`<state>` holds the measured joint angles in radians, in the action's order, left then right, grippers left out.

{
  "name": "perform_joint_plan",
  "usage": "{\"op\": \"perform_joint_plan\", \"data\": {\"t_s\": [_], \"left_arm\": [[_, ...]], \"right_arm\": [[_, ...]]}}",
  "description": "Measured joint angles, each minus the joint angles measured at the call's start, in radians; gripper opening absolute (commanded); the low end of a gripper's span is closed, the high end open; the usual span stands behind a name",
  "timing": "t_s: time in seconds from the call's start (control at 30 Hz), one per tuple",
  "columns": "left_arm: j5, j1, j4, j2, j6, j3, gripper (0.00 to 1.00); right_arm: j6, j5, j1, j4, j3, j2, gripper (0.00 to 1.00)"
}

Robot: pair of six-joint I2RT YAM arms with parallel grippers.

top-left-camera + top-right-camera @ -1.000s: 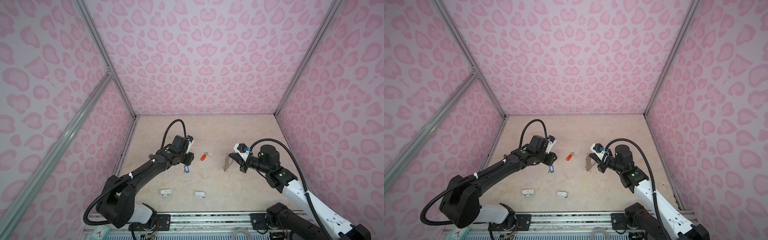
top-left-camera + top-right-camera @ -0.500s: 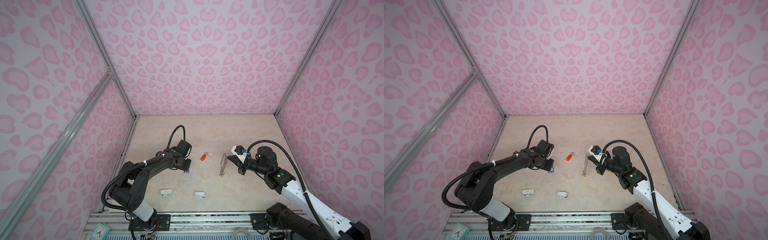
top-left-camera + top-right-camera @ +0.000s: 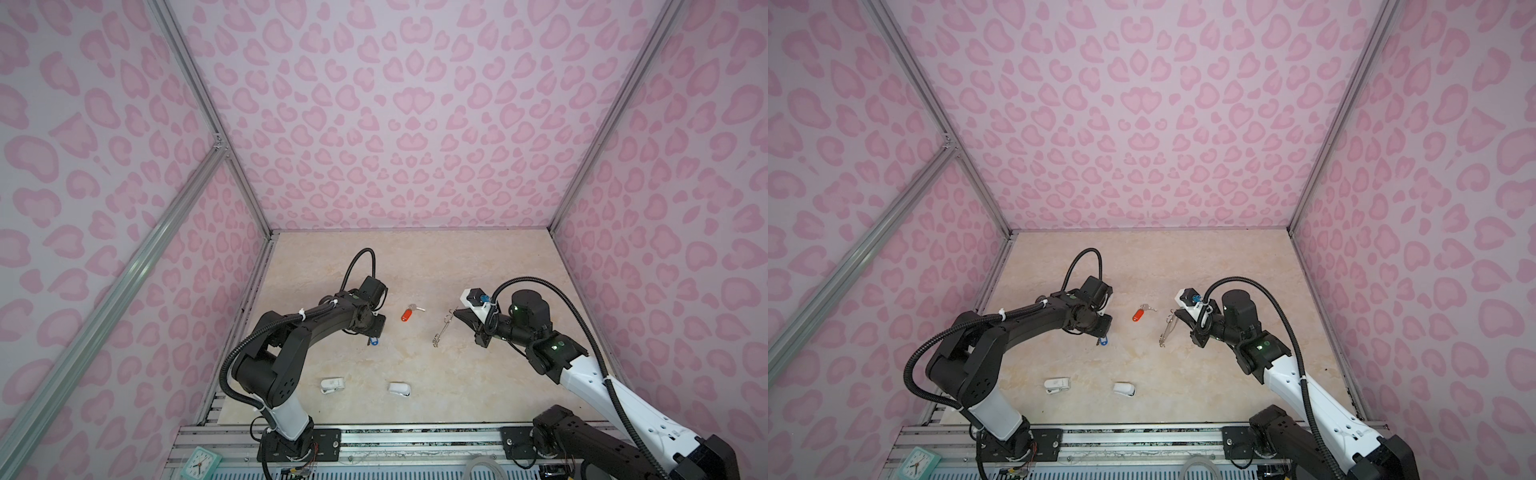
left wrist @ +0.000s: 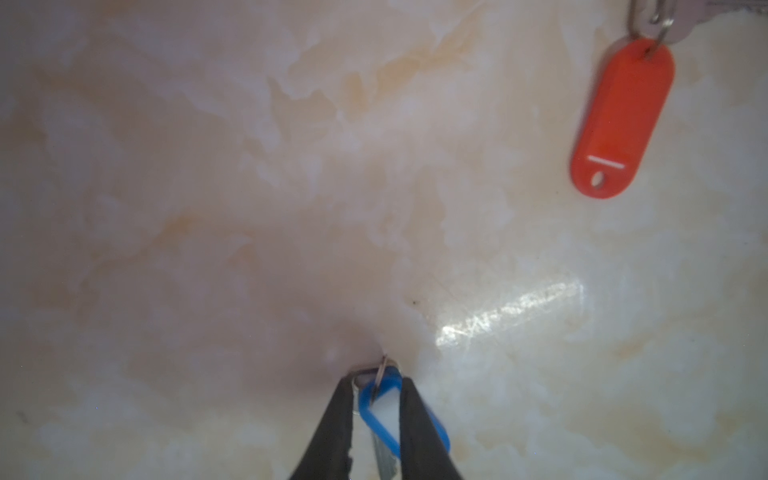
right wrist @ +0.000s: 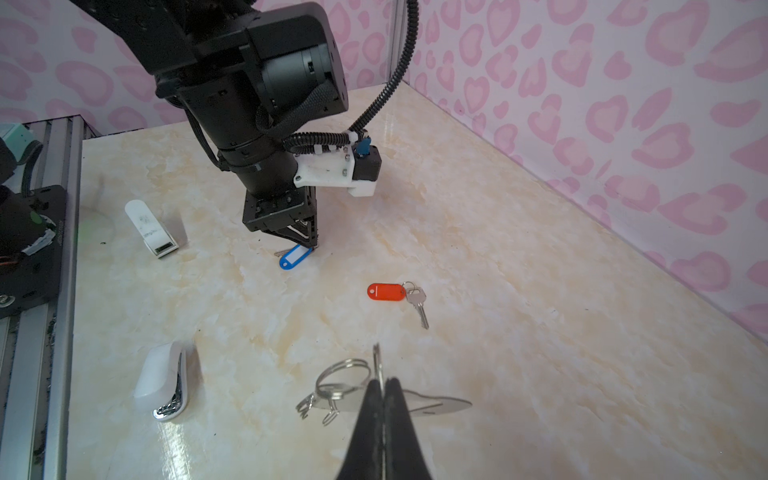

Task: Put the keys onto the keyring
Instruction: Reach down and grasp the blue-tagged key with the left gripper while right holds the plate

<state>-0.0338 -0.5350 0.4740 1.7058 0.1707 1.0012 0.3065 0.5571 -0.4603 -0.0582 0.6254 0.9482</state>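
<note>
Marble-patterned table (image 3: 478, 266) with two arms reaching in from the near edge. The left gripper (image 4: 376, 380), left of centre, points down with its jaws narrowly apart astride the tag of the blue-tagged key (image 5: 296, 257), which lies on the table; whether they pinch it cannot be told. The right gripper (image 5: 383, 382), right of centre, is clenched on the flat plate of the keyring (image 5: 436, 405), held on edge. Two white plastic pieces (image 3: 332, 384) lie side by side toward the near edge. The red-tagged key (image 5: 386, 291) lies flat between the grippers, slightly farther back
</note>
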Motion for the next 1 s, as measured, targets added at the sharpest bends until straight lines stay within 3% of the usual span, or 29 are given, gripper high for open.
{"op": "perform_joint_plan", "data": {"t_s": [0.23, 0.47, 0.7, 1.0], "left_arm": [[0.001, 0.0, 0.001, 0.016, -0.008, 0.004, 0.16], [0.004, 0.0, 0.002, 0.025, -0.008, 0.013, 0.04], [0.029, 0.0, 0.003, 0.012, -0.038, 0.018, 0.04], [0.092, -0.057, -0.043, -0.216, -0.182, -0.027, 0.04]], "right_arm": [[0.013, -0.003, -0.002, -0.017, 0.009, 0.016, 0.0], [0.027, -0.003, -0.002, -0.041, 0.023, 0.023, 0.0], [0.031, -0.003, -0.002, -0.042, 0.023, 0.03, 0.0], [0.03, -0.007, -0.002, -0.038, 0.023, 0.034, 0.0]]}}
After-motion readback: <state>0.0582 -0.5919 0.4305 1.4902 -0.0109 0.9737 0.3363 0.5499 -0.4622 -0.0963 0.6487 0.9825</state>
